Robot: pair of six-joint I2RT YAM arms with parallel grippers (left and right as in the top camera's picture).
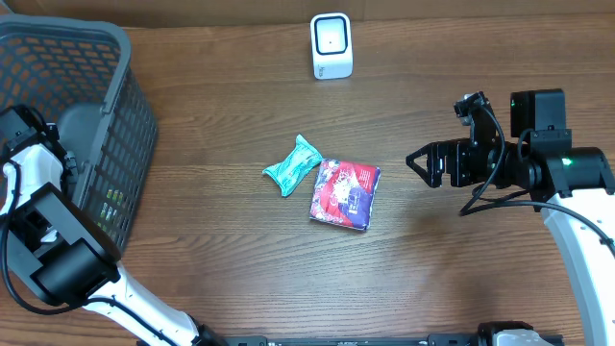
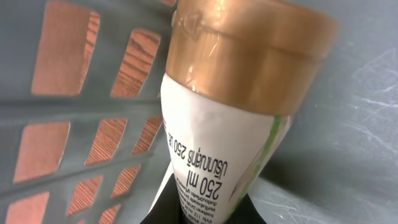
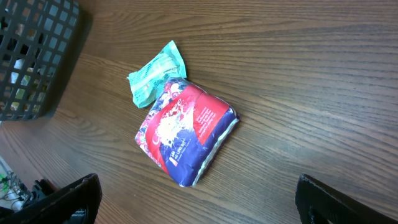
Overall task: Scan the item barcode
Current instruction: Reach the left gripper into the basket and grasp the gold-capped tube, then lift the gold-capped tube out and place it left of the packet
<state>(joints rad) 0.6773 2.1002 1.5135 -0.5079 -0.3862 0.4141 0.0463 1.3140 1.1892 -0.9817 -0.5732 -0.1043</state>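
Tube (image 2: 236,112) with a gold cap and a white printed body stands up out of the left gripper (image 2: 198,214). Its jaws are pressed together on the tube's narrow tail end, and the cap points away from them. Gripping the tail probably leaves the printed side bare for reading. The grey walls of the basket (image 1: 115,144) surround the jaws, so the item sits inside it, well apart from the scanner (image 1: 332,45). The right gripper (image 1: 415,161) hangs with its jaws spread and empty. Ahead of them lies a red packet (image 1: 345,192), with a teal packet (image 1: 291,165) touching its far side.
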